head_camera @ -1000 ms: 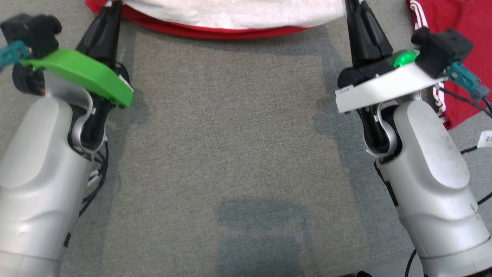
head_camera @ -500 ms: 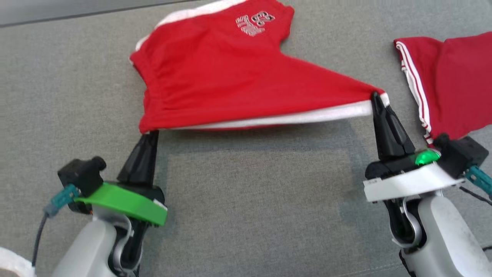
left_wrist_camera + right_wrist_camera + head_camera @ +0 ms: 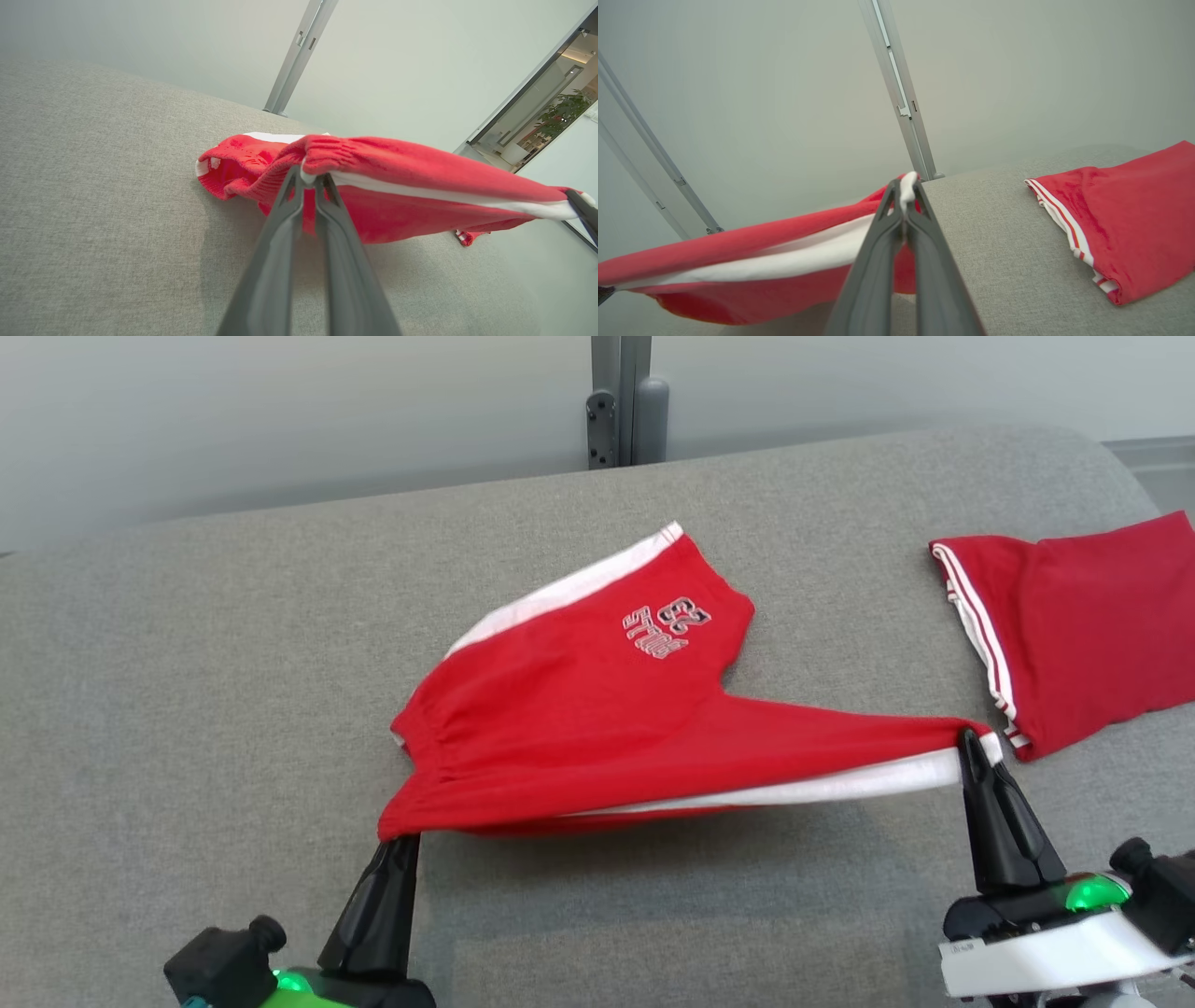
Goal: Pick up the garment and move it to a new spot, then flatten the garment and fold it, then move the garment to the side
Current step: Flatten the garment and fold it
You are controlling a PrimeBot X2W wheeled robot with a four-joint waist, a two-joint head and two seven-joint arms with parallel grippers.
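The left gripper is closed on the near left corner of the red shorts. The right gripper is closed on the near right corner, pinching the white band. The near edge hangs taut between them, lifted off the grey bench; the far part rests mid-bench. The head view shows the printed logo. The left wrist view shows the gathered open end. A second red garment lies at the right edge.
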